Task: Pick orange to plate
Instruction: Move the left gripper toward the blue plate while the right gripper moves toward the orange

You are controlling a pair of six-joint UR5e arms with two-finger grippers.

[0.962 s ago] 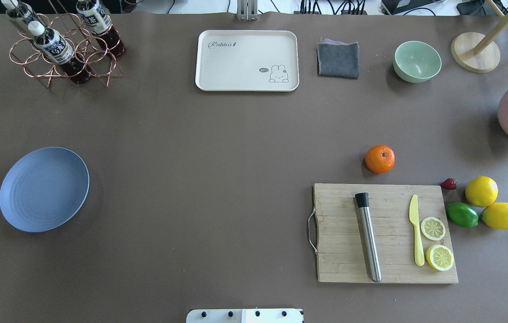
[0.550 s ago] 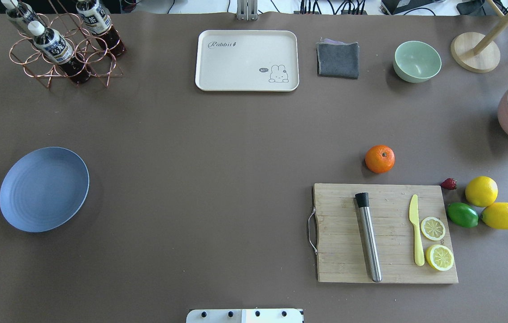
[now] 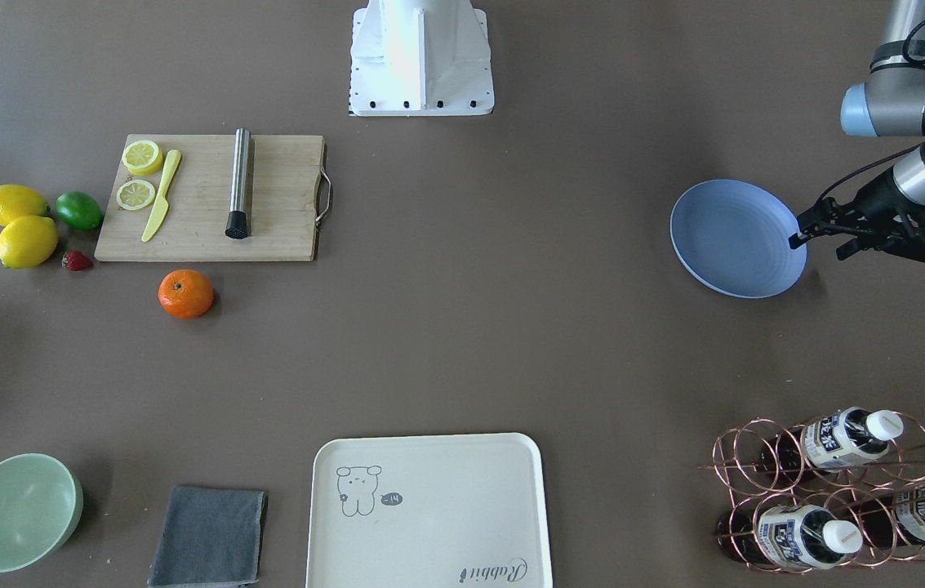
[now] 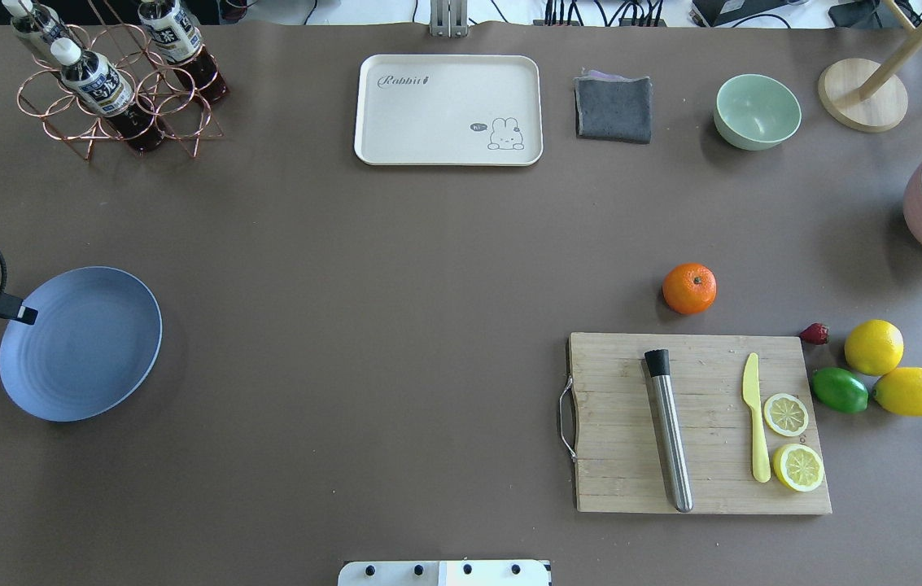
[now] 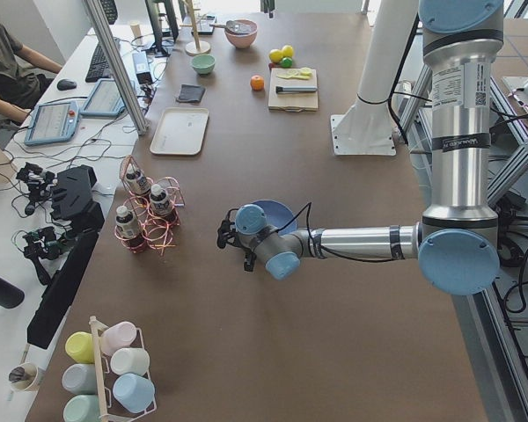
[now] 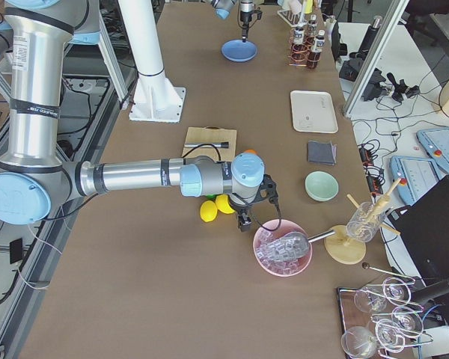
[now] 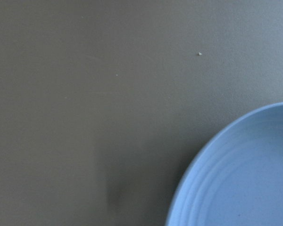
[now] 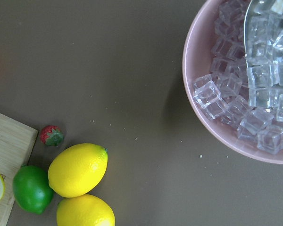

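The orange [image 4: 689, 288], round and dimpled, without a long axis, is set on the brown table [image 4: 395, 268] just beyond the wooden board [image 4: 701, 423], green stem dot upward. The matte, faintly ringed blue plate [image 4: 80, 343] lies well apart, the left hand [image 3: 817, 247] held open at its rim. The right hand [image 6: 244, 218] is open. "Rabbit" is printed on the cream tray [image 4: 448, 110]

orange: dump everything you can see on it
The orange is small, round and bright orange, with a tiny dark stem dot on its upper side. It looks whole, unpeeled and unmarked. It sits on the bare brown table, just past the board on the side away from the robot's base, with a narrow gap between them. Only the table touches it. The plate lies far across the table.
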